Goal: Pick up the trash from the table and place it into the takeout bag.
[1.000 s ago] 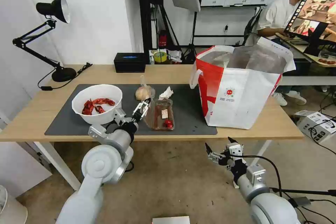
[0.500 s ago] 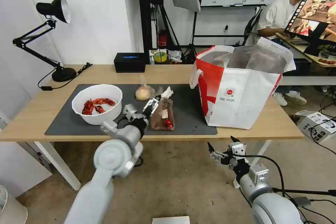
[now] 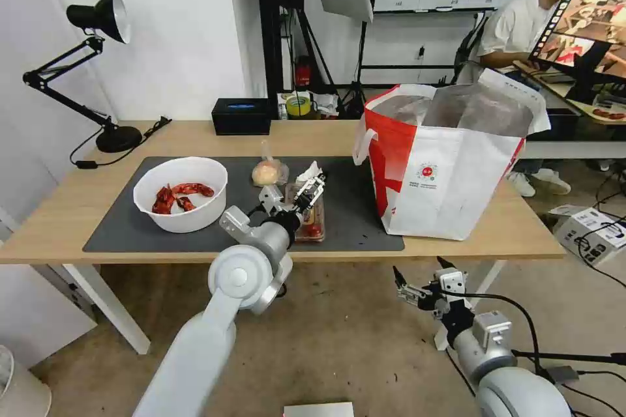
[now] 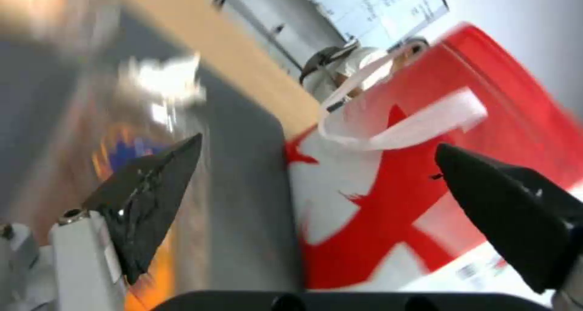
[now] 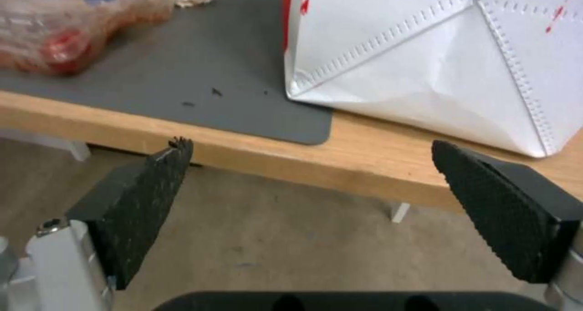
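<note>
Left gripper (image 3: 309, 190) hovers wide open, holding nothing, over the far end of the clear plastic hinged tray (image 3: 308, 216), close to the crumpled white tissue (image 3: 309, 173) on the dark grey mat (image 3: 355, 208). Closing between them could snag both or crush the thin lid. Beside it stands the boxy white-and-red takeout bag (image 3: 450, 189); a swing could catch its handle (image 4: 401, 124). Right gripper (image 3: 422, 282) waits open in front of the table (image 3: 495, 238).

Left end effector (image 3: 312, 189) raised forward, jaws apart; right end effector (image 3: 420, 281) low, jaws apart.
</note>
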### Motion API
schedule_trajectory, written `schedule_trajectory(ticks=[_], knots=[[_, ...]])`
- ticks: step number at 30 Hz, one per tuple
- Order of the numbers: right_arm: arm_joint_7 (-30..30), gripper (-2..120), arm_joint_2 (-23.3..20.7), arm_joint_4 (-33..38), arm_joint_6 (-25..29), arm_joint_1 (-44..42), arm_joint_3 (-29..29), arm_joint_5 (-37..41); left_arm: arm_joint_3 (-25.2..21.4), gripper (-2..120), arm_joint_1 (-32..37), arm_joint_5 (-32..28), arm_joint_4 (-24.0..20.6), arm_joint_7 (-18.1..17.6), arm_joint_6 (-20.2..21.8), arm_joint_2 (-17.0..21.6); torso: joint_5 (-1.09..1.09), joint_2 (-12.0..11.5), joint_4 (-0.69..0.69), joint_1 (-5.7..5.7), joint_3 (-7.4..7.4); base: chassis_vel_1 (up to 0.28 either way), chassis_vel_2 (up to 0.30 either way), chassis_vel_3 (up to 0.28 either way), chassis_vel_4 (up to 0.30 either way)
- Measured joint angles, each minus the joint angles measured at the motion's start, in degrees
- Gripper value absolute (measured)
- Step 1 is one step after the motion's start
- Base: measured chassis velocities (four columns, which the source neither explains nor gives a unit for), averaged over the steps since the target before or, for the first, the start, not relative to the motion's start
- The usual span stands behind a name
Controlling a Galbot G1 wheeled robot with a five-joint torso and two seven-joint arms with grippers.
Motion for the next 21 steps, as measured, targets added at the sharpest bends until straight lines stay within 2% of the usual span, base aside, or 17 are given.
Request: schedule_trajectory(ticks=[1, 2, 3, 4, 5, 6, 7, 8, 10, 11, 13, 14, 17, 18, 21], knots=[[-0.06, 100, -0.33, 0.07, 0.4, 0.2, -0.02, 1.11, 1.39, 100, -0.39, 6.13, 0.39, 3.92, -0.3, 2.83, 0.0, 0.0, 0.0, 0.0, 0.0, 0.0, 0.0, 0.0, 0.0], [-0.11, 100, -0.57, 0.09, 0.67, 0.39, -0.04, 1.92, 2.21, 99, -0.69, 9.8, 0.67, 6.26, -0.55, 4.35, 0.0, 0.0, 0.01, 0.0, 0.0, 0.0, 0.0, 0.0, 0.0], [-0.11, 100, -0.57, 0.09, 0.67, 0.39, -0.04, 1.92, 2.21, 99, -0.69, 9.8, 0.67, 6.26, -0.55, 4.35, 0.0, 0.0, 0.01, 0.0, 0.0, 0.0, 0.0, 0.0, 0.0], [-0.23, 100, -1.34, 0.23, 1.14, 1.13, -0.1, 4.54, 3.87, 97, -1.3, 16.68, 1.17, 11.29, -1.24, 8.47, -0.02, 0.0, 0.0, 0.0, 0.0, 0.0, 0.0, 0.0, 0.0], [-0.24, 100, -2.0, 0.35, 1.38, 1.92, -0.16, 7.18, 4.75, 96, -1.6, 21.14, 1.47, 15.6, -1.82, 12.2, -0.01, 0.0, 0.0, 0.0, 0.0, 0.0, 0.0, 0.0, 0.0], [-0.24, 100, -2.48, 0.43, 1.6, 2.48, -0.18, 9.1, 5.02, 94, -1.67, 23.09, 1.57, 17.83, -2.14, 13.97, 0.0, 0.0, 0.01, 0.0, 0.0, 0.0, 0.0, 0.0, 0.0], [-0.24, 100, -2.48, 0.43, 1.6, 2.48, -0.18, 9.1, 5.02, 94, -1.67, 23.09, 1.57, 17.83, -2.14, 13.97, 0.0, 0.0, 0.01, 0.0, 0.0, 0.0, 0.0, 0.0, 0.0], [-0.25, 100, -3.38, 0.48, 2.12, 3.62, -0.22, 12.43, 5.41, 91, -1.69, 26.07, 1.65, 22.11, -2.65, 17.22, -0.01, 0.0, 0.02, 0.0, 0.0, 0.0, 0.0, 0.0, 0.0], [-0.3, 100, -4.93, 0.48, 2.88, 5.73, -0.38, 17.85, 5.75, 85, -1.75, 30.3, 1.74, 28.31, -3.47, 21.8, 0.0, 0.01, 0.03, 0.0, 0.0, 0.0, 0.0, 0.0, 0.0], [-0.3, 100, -4.93, 0.48, 2.88, 5.73, -0.38, 17.85, 5.75, 85, -1.75, 30.3, 1.74, 28.31, -3.47, 21.8, 0.0, 0.01, 0.03, 0.0, 0.0, 0.0, 0.0, 0.0, 0.0], [-0.38, 100, -6.48, 0.07, 3.46, 8.17, -0.8, 23.74, 6.35, 75, -2.31, 33.52, 2.58, 33.1, -4.58, 24.46, -0.01, 0.01, 0.02, 0.0, 0.0, 0.0, 0.0, 0.0, 0.0], [-0.38, 100, -6.48, 0.07, 3.46, 8.17, -0.8, 23.74, 6.35, 75, -2.31, 33.52, 2.58, 33.1, -4.58, 24.46, -0.01, 0.01, 0.02, 0.0, 0.0, 0.0, 0.0, 0.0, 0.0], [-0.75, 100, -8.39, -1.02, 4.54, 11.72, -1.99, 32.26, 7.89, 60, -3.79, 34.65, 4.43, 36.98, -6.16, 26.0, -0.01, 0.0, 0.01, 0.0, 0.0, 0.0, 0.0, 0.0, 0.0], [-0.75, 100, -8.39, -1.02, 4.54, 11.72, -1.99, 32.26, 7.89, 60, -3.79, 34.65, 4.43, 36.98, -6.16, 26.0, -0.01, 0.0, 0.01, 0.0, 0.0, 0.0, 0.0, 0.0, 0.0], [-0.96, 100, -9.58, -2.17, 4.84, 15.26, -3.51, 39.79, 8.69, 45, -5.01, 36.03, 6.28, 40.81, -7.78, 26.75, 0.0, 0.01, 0.01, 0.0, 0.0, 0.0, 0.0, 0.0, 0.0]])
